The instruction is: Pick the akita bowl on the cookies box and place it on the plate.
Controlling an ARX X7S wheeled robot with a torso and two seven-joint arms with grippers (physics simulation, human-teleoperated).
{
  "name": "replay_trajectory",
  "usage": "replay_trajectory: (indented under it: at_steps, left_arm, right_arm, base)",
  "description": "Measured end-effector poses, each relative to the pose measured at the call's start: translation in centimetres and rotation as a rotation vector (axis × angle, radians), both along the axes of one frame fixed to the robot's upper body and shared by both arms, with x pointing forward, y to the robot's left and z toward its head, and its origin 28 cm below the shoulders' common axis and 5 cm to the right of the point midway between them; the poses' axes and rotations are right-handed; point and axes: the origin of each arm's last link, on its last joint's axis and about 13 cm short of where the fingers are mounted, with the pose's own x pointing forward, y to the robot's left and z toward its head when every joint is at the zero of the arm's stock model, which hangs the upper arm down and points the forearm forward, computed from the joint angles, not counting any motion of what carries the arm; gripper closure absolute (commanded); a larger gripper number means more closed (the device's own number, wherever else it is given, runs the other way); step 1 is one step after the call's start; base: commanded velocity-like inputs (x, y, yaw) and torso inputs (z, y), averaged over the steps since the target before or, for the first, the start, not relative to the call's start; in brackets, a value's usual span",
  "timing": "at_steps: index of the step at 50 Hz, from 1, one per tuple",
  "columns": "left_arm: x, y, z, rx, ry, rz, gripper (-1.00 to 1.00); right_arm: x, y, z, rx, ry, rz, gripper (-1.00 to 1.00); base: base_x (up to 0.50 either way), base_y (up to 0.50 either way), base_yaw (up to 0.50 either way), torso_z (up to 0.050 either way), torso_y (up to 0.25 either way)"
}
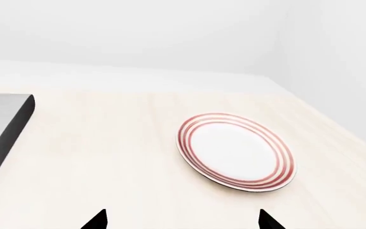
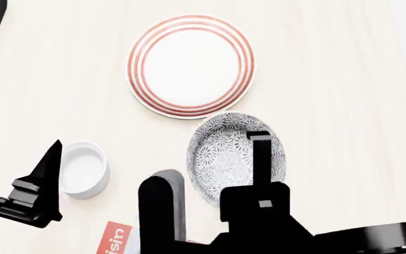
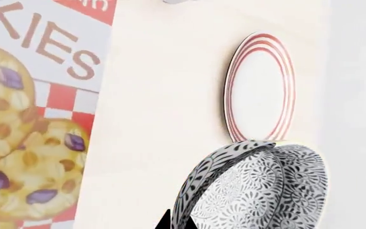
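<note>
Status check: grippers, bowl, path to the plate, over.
Right gripper shut on akita bowl, lifted off cookies box. Left gripper open, empty. Plate bare, just ahead of bowl. Small white bowl off to left, not in path.

plate (image 2: pixel 191 66) behind akita bowl (image 2: pixel 237 157) | small bowl (image 2: pixel 84 169) left | cookies box (image 3: pixel 34 119) nearest
</note>
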Motion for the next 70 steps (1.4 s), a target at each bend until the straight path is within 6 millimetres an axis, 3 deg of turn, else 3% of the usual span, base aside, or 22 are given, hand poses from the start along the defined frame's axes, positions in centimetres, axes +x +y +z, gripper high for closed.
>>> replay_trajectory:
  at_steps: [23,42,70]
  left_arm:
    - [-0.1,-0.1,-0.3,0.017,0.008,-0.014,-1.0]
    - [-0.3,-0.2,-0.4,0.025,0.008,-0.024,-1.0]
    - [-0.4,-0.1,-0.5,0.024,0.006,-0.029,-1.0]
  right_arm:
    - [7.4,0.8,2.0,-0.009,-0.173,-0.027,1.0]
    - [13.3,2.0,3.0,0.045,-0.216,-0.085,1.0]
    - [18.8,5.1,1.9,0.102,-0.25,-0.087,1.0]
  base:
    - [0.0,0.0,0.0,0.0,0.0]
    - [0.0,0.0,0.0,0.0,0.0]
    - [0.0,0.0,0.0,0.0,0.001]
